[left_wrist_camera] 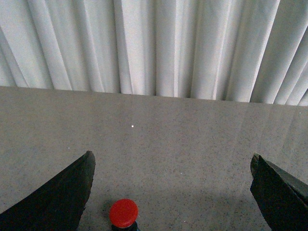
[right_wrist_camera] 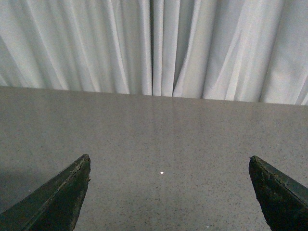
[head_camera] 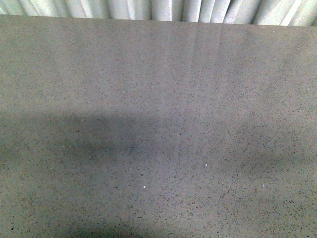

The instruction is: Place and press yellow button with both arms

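Two grippers: we see the left gripper [left_wrist_camera: 171, 155] and the right gripper [right_wrist_camera: 169, 157] both facing the curtain [left_wrist_camera: 154, 43].
Left gripper: dark fingers [left_wrist_camera: 62, 192] spread wide, gripping nothing.
Right gripper: spread just as wide, only table [right_wrist_camera: 163, 125] showing between its fingers.
Button [left_wrist_camera: 123, 212]: upright on the table between the left gripper's fingers, nearer one of them, touching neither, well short of the curtain; to us its round cap looks red.
Table: grey, speckled, a soft shadow across it in the front view, running up to the curtain.
Curtain: pale, pleated, behind the table's far edge.
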{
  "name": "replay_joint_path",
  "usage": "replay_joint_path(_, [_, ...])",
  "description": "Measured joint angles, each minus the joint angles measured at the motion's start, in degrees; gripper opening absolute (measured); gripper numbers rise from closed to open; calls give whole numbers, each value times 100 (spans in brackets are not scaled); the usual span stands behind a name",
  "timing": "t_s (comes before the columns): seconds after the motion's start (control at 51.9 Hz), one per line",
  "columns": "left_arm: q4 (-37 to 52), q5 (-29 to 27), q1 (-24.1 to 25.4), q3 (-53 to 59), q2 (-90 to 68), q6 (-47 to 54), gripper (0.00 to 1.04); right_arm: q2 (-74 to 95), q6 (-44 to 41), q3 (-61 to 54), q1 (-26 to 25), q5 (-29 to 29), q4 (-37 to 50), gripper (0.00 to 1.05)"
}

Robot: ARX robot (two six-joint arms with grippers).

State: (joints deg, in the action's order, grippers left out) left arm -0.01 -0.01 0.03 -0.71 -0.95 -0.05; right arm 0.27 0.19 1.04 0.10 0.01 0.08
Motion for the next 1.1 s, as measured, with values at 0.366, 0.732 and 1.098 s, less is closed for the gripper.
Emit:
replay_joint_path(0.366, [1204,898,1473,-1211,-4607,387,96,0,0,0,0,0,0,96])
replay_joint_path(0.732, [3324,964,2629,-1460,-7654,737,96,0,0,0,0,0,0,96])
replay_joint_path(1.098, [3950,920,2883,-1554,-8723,804,96,0,0,0,0,0,0,96])
